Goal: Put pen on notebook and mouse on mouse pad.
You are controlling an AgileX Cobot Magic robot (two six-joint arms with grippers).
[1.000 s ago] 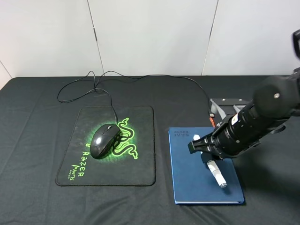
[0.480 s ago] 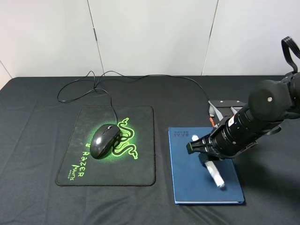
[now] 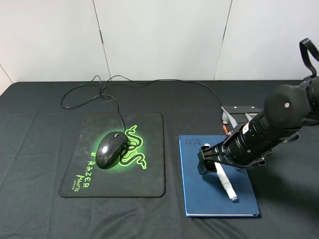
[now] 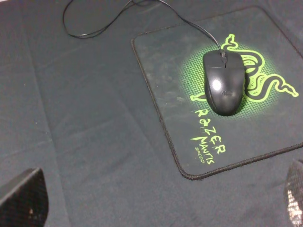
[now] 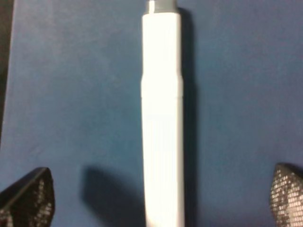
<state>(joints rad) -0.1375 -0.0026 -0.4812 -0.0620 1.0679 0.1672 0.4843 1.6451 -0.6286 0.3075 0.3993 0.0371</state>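
The white pen [image 3: 225,184] lies flat on the dark blue notebook [image 3: 199,194], its grey tip towards the table's front. My right gripper [image 3: 210,160] hovers low over the pen's rear end and is open. In the right wrist view the pen [image 5: 162,118] rests on the blue cover [image 5: 71,94], with a wide gap to each finger of the gripper [image 5: 156,196]. The black mouse [image 3: 110,149] sits on the Razer mouse pad [image 3: 144,179], beside the green logo. In the left wrist view my left gripper [image 4: 158,196] is open, well clear of the mouse [image 4: 224,82] and pad [image 4: 165,71].
The mouse cable [image 3: 149,81] loops across the back of the black table and runs to the right. A small grey camera mount sits on my right arm. The left arm does not show in the exterior view.
My right gripper has lowered the pen onto the notebook and opened, so the pen now lies flat on the cover. The mouse and pad have not moved.
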